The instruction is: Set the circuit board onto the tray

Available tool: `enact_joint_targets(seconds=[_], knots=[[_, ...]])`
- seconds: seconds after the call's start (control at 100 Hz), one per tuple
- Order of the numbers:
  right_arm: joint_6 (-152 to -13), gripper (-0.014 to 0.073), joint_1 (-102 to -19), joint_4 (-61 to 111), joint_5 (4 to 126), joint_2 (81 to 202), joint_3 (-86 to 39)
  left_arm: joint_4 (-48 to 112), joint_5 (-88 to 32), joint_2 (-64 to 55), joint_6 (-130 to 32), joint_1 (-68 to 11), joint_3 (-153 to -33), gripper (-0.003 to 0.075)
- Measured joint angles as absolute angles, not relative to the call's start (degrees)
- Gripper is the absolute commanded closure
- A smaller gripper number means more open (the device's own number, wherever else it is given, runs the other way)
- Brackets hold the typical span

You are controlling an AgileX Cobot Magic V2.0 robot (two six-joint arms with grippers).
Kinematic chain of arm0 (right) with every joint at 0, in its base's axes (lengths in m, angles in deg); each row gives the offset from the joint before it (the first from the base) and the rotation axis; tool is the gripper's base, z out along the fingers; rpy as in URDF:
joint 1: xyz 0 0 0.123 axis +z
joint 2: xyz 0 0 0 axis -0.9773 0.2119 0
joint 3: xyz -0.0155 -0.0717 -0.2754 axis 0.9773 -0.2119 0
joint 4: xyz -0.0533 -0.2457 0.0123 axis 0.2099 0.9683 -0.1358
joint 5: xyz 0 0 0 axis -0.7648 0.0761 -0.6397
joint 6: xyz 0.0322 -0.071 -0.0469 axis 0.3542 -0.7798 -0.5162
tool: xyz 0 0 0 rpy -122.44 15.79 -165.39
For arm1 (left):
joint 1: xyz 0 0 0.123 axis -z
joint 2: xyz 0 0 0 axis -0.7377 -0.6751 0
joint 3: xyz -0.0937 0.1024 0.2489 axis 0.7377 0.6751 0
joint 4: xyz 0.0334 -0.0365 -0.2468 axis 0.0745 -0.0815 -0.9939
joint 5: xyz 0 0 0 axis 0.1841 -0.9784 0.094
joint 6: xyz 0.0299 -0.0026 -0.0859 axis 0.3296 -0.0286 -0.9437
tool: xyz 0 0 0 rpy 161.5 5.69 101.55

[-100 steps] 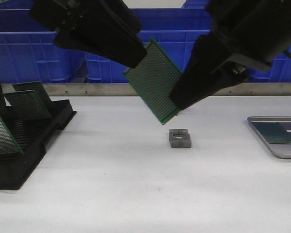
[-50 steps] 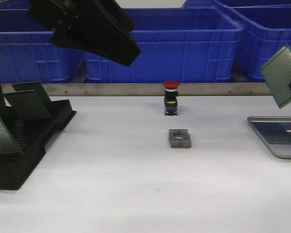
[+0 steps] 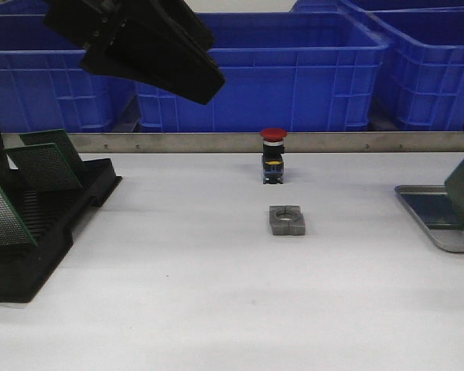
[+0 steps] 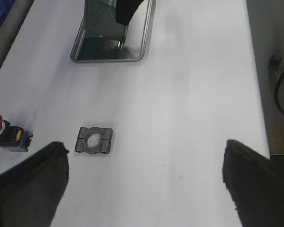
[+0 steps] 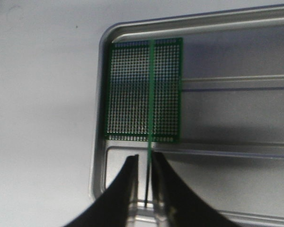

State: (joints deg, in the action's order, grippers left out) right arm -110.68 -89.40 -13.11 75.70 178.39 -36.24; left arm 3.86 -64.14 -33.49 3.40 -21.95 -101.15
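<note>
The right gripper [image 5: 145,189], pinching one circuit board [image 5: 150,90] edge-on, hangs over the tray [image 5: 236,109]; a second board [image 5: 128,90] lies flat beneath. Left gripper [image 4: 144,177] gapes wide above the white table [image 3: 178,294].

Rack [image 3: 39,232] with boards at left, tray [image 3: 437,220] at right. Clamp block [image 3: 286,219] in the middle, push button [image 3: 273,156] behind it. Bins [image 3: 294,69] along the far edge.
</note>
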Motion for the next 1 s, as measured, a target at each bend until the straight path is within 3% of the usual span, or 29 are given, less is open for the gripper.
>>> enact_joint_targets(seconds=[0.06, 0.13, 0.42, 0.53, 0.61, 0.73, 0.78, 0.84, 1.0], knots=[[-110.68, 0.0102, -89.53, -13.6, 75.7, 178.62, -36.24, 3.86, -64.14, -33.49, 3.4, -21.95, -101.15, 0.0103], [-110.68, 0.0004, -89.9, -14.16, 75.62, 178.62, -36.24, 3.86, -64.14, -33.49, 3.29, -21.95, -101.15, 0.0103], [-110.68, 0.0036, -91.93, -14.46, 78.09, 172.66, -36.24, 3.86, -64.14, -33.49, 2.37, -21.95, -101.15, 0.0103], [-110.78, 0.0113, -91.93, -14.36, 79.54, 168.38, -36.46, 3.86, -63.67, -33.49, -0.76, -21.95, -101.15, 0.0155], [-110.78, 0.0272, -91.93, -14.36, 80.21, 164.48, -37.2, 5.0, -61.45, -33.38, -4.96, -21.99, -101.15, 0.0233], [-110.78, 0.0571, -91.93, -14.15, 80.44, 158.54, -38.99, 7.65, -57.32, -32.42, -13.98, -23.3, -101.15, 0.0451], [-110.78, 0.0669, -91.93, -14.15, 80.48, 155.97, -39.87, 8.47, -56.77, -31.67, -17.74, -24.48, -101.15, 0.0591], [-110.89, 0.0654, -91.93, -14.04, 80.7, 152.64, -41.15, 10.02, -56.63, -30.98, -21.99, -26.45, -101.15, 0.0738], [-111.44, 0.0655, -91.93, -13.96, 81.23, 144.81, -43.54, 14.35, -59.19, -28.67, -29.58, -32.97, -101.15, 0.0741]])
